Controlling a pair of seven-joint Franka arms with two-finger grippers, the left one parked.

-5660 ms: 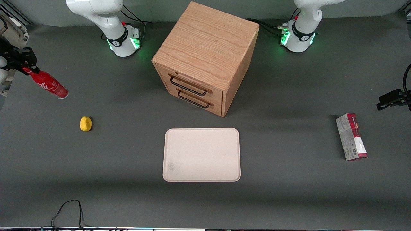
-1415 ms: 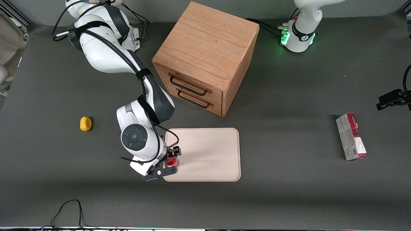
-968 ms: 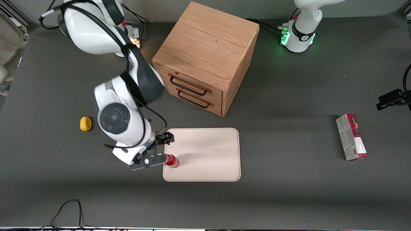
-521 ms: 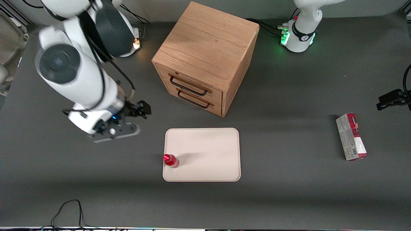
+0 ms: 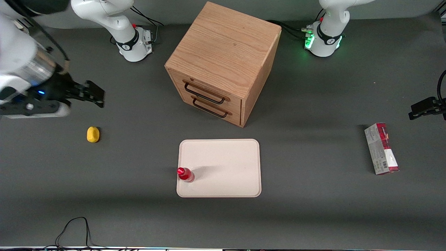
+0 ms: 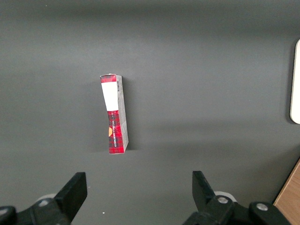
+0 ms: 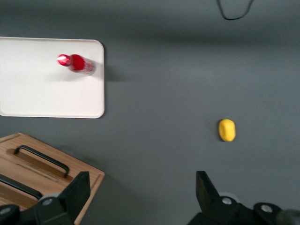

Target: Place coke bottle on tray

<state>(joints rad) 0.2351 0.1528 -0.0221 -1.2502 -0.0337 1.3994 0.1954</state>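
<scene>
The coke bottle (image 5: 185, 174), small and all red with a red cap, stands upright on the pale cream-pink tray (image 5: 226, 164), at the tray's corner nearest the front camera on the working arm's side. It also shows in the right wrist view (image 7: 77, 63) on the tray (image 7: 47, 93). My gripper (image 5: 91, 96) is open and empty, raised well above the table toward the working arm's end, apart from bottle and tray. Its jaws stand wide apart in the right wrist view (image 7: 143, 187) with nothing between them.
A wooden two-drawer cabinet (image 5: 223, 59) stands farther from the camera than the tray. A small yellow object (image 5: 93, 134) lies on the table below my gripper's side. A red-and-grey carton (image 5: 381, 148) lies toward the parked arm's end.
My gripper let go of the bottle on the tray, then rose and drew back toward the working arm's end. The bottle has stayed upright in place.
</scene>
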